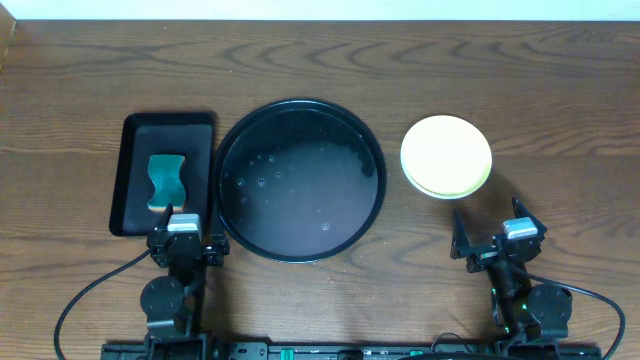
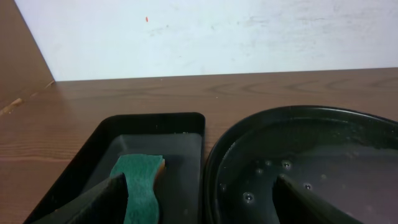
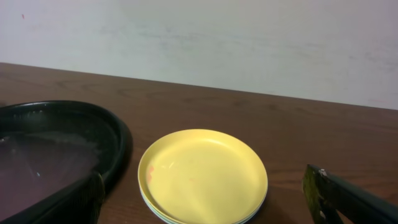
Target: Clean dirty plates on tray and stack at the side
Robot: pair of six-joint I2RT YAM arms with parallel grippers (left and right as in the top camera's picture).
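Overhead: round black tray (image 1: 300, 103) centre, wet with droplets. At its 3 o'clock, stacked plates (image 1: 446, 156) on table (image 1: 320, 50), yellow on top. At 9, green sponge (image 1: 167, 180) in rectangular tray (image 1: 135, 205). At 7, left gripper (image 1: 187, 238); at 4, right gripper (image 1: 489, 232).
Left wrist: fingers (image 2: 93, 200) spread, empty.
Right wrist: fingers (image 3: 348, 198) spread, empty, clear of plates.

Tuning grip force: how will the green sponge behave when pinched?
The sponge looks like foam under a green scrub layer, so it likely squashes when pinched. Probably light for its size. Lying flat in the small tray, it shouldn't roll.
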